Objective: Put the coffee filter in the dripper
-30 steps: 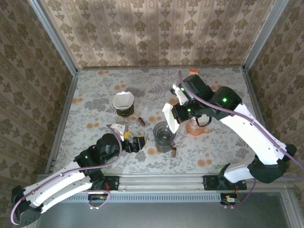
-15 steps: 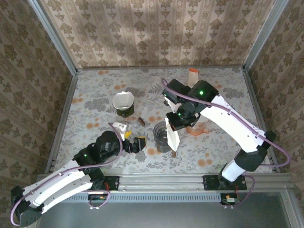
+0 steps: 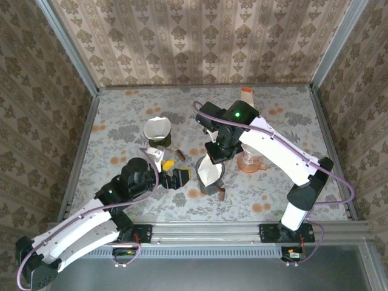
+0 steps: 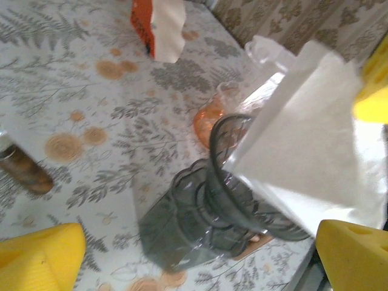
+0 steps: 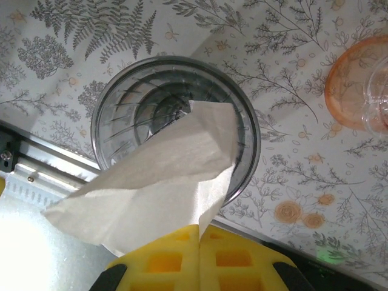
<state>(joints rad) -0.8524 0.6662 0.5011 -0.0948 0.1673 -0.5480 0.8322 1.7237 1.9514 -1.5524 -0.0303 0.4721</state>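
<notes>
Right gripper (image 5: 199, 251), bottom centre of its wrist view, pads pinched tight on the white coffee filter (image 5: 151, 188), which slants over the mouth of the dark dripper (image 5: 121, 109) mid-frame; left gripper (image 3: 174, 173) spread wide, empty, just left of dripper.

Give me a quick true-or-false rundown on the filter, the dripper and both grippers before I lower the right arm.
1. The right gripper is shut on the coffee filter. True.
2. The filter's tip points into the open mouth of the dripper. True.
3. The left gripper is clamped on the dripper. False: its jaws stand wide open and hold nothing.
4. The dripper lies tipped on its side. False: it stands upright on the table.
5. An orange jug stands on the table beside the dripper. True.
</notes>
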